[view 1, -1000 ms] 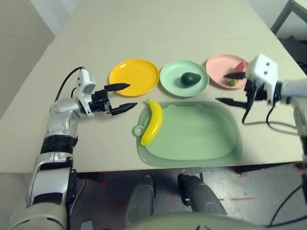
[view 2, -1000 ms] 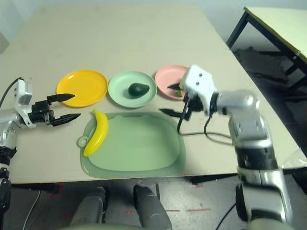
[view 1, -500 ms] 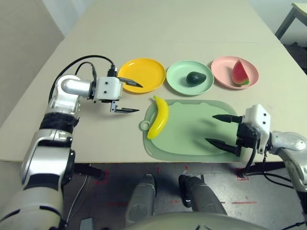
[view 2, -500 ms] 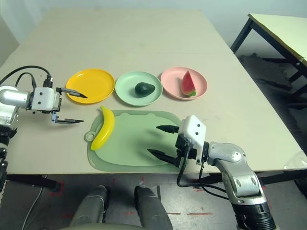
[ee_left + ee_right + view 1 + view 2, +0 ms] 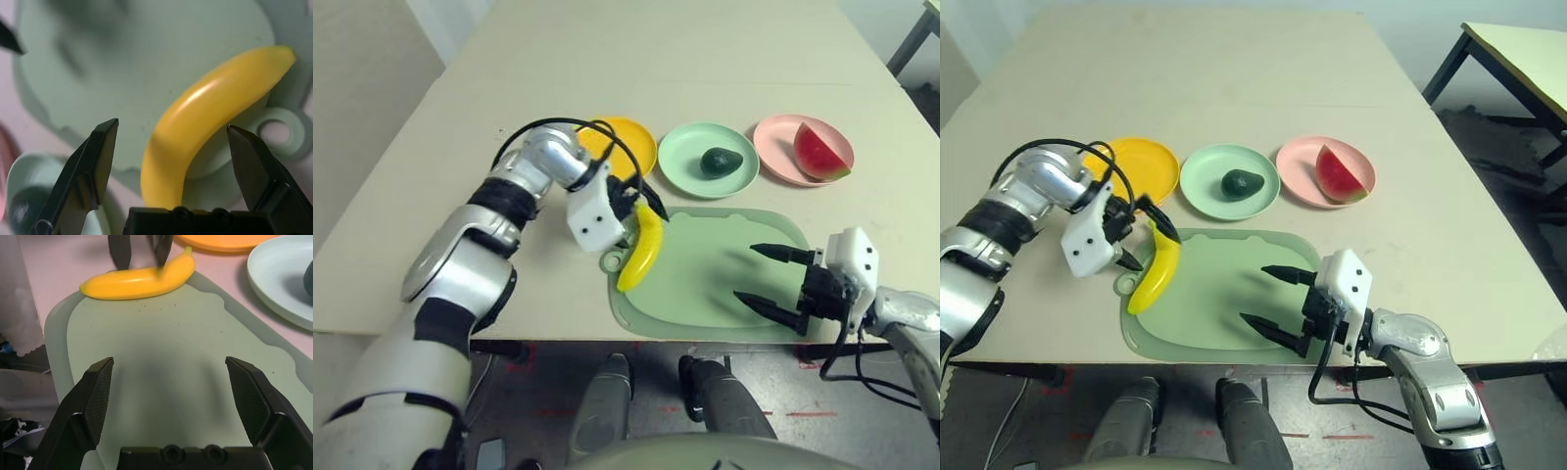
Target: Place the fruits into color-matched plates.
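Observation:
The yellow banana (image 5: pixel 1156 275) lies on the left edge of the green cutting board (image 5: pixel 1219 304). My left gripper (image 5: pixel 1144 240) is open, its fingers (image 5: pixel 93 169) straddling the banana's far end without touching it. The yellow-orange plate (image 5: pixel 1157 162) just behind it is bare. The avocado (image 5: pixel 1242 182) sits in the mint green plate (image 5: pixel 1203 191). The watermelon wedge (image 5: pixel 1342 174) rests in the pink plate (image 5: pixel 1298 168). My right gripper (image 5: pixel 1258 296) hangs open over the board's right part with nothing between its fingers.
The three plates stand in a row behind the cutting board, whose ring handle (image 5: pixel 613 261) sits beside the banana. The table's front edge runs just below the board. Another table (image 5: pixel 1528 49) stands off to the far right.
My left gripper swung right from beside the yellow plate to the banana's far end. My right gripper moved from the pink plate to over the board's right part. The camera shifted slightly.

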`<state>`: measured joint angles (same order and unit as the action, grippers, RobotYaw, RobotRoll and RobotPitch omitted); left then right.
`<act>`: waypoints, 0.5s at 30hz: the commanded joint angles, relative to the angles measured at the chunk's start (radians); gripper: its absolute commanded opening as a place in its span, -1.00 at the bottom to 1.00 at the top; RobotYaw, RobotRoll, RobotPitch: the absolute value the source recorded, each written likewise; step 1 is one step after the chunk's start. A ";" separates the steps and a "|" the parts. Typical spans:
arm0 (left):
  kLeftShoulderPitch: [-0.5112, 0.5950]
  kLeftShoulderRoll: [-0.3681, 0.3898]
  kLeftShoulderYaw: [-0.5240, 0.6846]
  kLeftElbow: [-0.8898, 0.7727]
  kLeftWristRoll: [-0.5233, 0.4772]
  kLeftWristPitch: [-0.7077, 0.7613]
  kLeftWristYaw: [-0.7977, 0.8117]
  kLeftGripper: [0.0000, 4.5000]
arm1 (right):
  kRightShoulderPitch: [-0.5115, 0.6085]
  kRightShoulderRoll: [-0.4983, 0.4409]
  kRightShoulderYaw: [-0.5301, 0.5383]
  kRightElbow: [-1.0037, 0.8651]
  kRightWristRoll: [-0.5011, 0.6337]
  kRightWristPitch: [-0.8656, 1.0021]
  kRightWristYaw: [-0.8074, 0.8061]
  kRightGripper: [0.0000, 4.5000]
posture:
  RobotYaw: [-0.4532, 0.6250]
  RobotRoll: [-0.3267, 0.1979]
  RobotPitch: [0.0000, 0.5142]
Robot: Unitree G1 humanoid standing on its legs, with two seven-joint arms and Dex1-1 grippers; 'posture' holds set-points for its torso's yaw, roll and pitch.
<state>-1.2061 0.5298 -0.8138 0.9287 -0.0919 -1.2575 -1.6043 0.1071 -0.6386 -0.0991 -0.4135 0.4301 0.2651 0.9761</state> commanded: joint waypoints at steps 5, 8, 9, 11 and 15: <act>-0.015 -0.056 -0.082 0.144 0.063 -0.128 -0.010 1.00 | 0.039 -0.005 -0.002 -0.049 -0.001 -0.006 -0.049 0.99 | -0.41 0.25 -0.33; -0.011 -0.084 -0.062 0.196 0.108 -0.136 0.005 0.58 | 0.049 -0.003 0.000 -0.064 -0.002 -0.005 -0.067 1.00 | -0.42 0.25 -0.35; -0.011 -0.089 -0.057 0.206 0.122 -0.140 0.011 0.44 | 0.050 -0.003 0.000 -0.066 -0.003 -0.004 -0.073 1.00 | -0.43 0.25 -0.36; -0.009 -0.094 -0.048 0.215 0.129 -0.140 0.009 0.11 | 0.056 -0.005 -0.006 -0.074 0.001 -0.002 -0.080 1.00 | -0.44 0.25 -0.37; -0.014 -0.089 -0.035 0.221 0.129 -0.142 0.001 -0.29 | 0.060 -0.010 -0.007 -0.077 0.006 -0.003 -0.084 1.00 | -0.42 0.25 -0.39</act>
<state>-1.2413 0.4453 -0.8392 1.1321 0.0123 -1.3971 -1.5898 0.1602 -0.6407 -0.1007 -0.4709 0.4287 0.2645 0.8951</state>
